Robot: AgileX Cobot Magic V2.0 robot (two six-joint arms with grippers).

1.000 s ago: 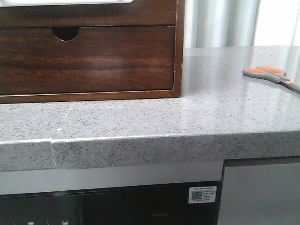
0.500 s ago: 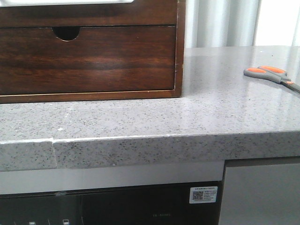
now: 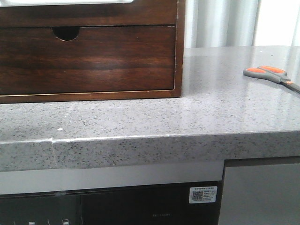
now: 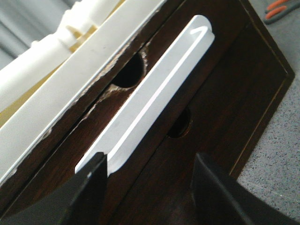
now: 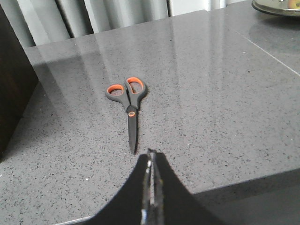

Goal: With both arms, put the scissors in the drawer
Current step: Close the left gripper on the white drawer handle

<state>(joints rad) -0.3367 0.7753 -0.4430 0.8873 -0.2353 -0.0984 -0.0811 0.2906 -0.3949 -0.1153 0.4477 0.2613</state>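
Lying flat and shut on the speckled grey stone counter (image 3: 154,117), the scissors (image 5: 128,105) wait well apart from the closed drawer (image 3: 89,58).

Small, light and stiff by the look of them, they have grey metal blades and smooth orange-and-grey plastic loops; on polished stone they would likely skid, so a pinch across the thick pivot just below the loops seems the safest hold. The right gripper (image 5: 150,164) hovers near the blade tips with its black fingers pressed together, holding nothing. The left gripper (image 4: 147,168) faces the glossy dark wood drawer front, its fingers spread apart near the semicircular notch, with a pale, flat bar lying in between.
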